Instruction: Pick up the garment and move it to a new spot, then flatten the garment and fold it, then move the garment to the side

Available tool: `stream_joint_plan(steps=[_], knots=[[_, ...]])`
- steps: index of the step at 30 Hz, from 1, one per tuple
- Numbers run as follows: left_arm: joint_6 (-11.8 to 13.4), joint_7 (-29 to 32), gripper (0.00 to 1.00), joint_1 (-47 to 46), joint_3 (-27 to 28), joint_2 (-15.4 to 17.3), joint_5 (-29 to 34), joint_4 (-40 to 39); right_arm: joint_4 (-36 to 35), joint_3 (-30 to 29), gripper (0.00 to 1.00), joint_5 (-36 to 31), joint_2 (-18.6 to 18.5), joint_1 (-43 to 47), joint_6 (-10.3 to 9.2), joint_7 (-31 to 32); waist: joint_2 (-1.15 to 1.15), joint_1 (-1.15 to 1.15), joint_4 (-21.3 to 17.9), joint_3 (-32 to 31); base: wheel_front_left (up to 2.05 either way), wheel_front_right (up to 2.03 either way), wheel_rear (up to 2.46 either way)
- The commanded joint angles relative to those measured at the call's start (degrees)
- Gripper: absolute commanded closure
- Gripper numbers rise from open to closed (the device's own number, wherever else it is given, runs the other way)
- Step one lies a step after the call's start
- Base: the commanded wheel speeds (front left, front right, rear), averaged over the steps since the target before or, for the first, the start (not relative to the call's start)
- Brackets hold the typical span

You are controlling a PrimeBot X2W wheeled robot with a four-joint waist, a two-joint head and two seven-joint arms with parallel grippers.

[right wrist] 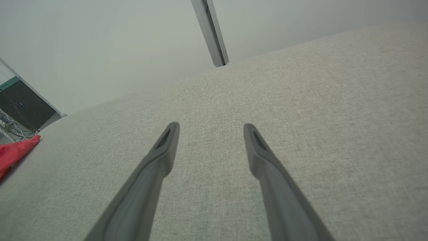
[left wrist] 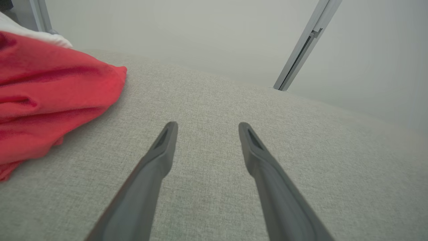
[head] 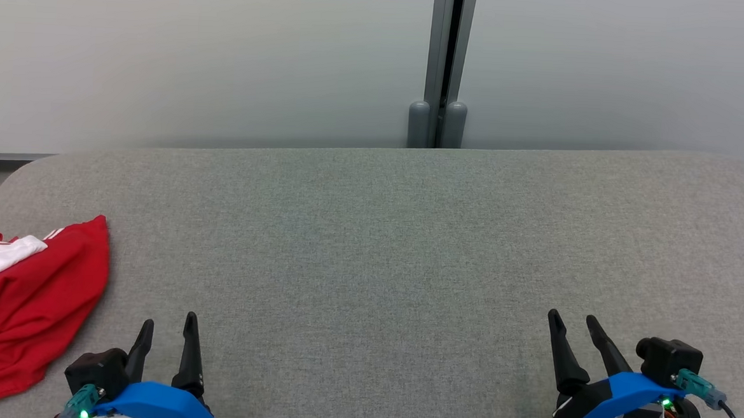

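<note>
A red garment (head: 23, 305) with white parts lies crumpled at the far left edge of the grey fabric table (head: 383, 248), partly cut off by the head view's left border. My left gripper (head: 168, 322) stands open just right of it, near the front edge, with nothing between its fingers. In the left wrist view the garment (left wrist: 50, 100) sits to the upper left of the open left gripper (left wrist: 207, 124), apart from it. My right gripper (head: 574, 318) rests open at the front right, far from the garment (right wrist: 15, 154), which shows as a red corner in the right wrist view beyond the right gripper (right wrist: 210, 125).
A grey vertical post (head: 443, 66) stands against the pale wall behind the table's far edge. The table's left rear corner (head: 24, 171) is rounded. A dark screen (right wrist: 23, 107) shows beyond the table's left end.
</note>
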Motion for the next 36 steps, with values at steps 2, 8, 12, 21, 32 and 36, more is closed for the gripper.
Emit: stream_joint_plan(steps=[2, 8, 12, 21, 32, 36], knots=[[0.21, -0.73, 0.0, -0.75, -0.4, 0.33, 2.13, 0.3, 0.56, 0.19, 0.0, -2.29, 0.01, -1.21, 0.11, -0.71, 0.0, 0.0, -0.04, 0.01, 0.0, 0.0, 0.0], [0.2, -1.56, 0.0, -0.62, -0.67, 0.4, 5.08, 1.22, 2.1, 0.25, 0.0, -5.43, 0.24, -1.4, 0.12, -1.47, 0.0, 0.0, -0.06, 0.05, 0.0, 0.0, 0.0], [0.21, -2.06, 0.0, -0.59, -0.82, 0.46, 7.04, 1.84, 3.05, 0.36, 0.0, -7.43, 0.34, -1.62, 0.12, -2.02, 0.0, 0.0, -0.02, 0.01, 0.0, 0.0, 0.0], [0.43, -2.96, 0.0, -0.74, -0.52, 0.53, 10.46, 2.63, 4.02, -0.16, 0.0, -11.69, 0.55, -2.02, 0.08, -2.9, 0.0, 0.0, 0.12, 0.04, 0.0, 0.0, 0.0], [1.07, -4.13, 0.0, -0.03, 0.76, 0.02, 14.39, 2.61, 4.67, -2.34, 0.0, -17.02, 0.99, -2.06, 0.09, -4.09, 0.0, 0.0, -0.13, 0.44, 0.0, 0.0, 0.0], [1.41, -4.6, 0.0, 0.49, 1.77, -0.36, 15.26, 1.91, 4.53, -3.98, 0.0, -17.98, 1.16, -1.99, 0.09, -4.59, 0.0, 0.0, -0.2, 0.59, 0.0, 0.0, 0.0]])
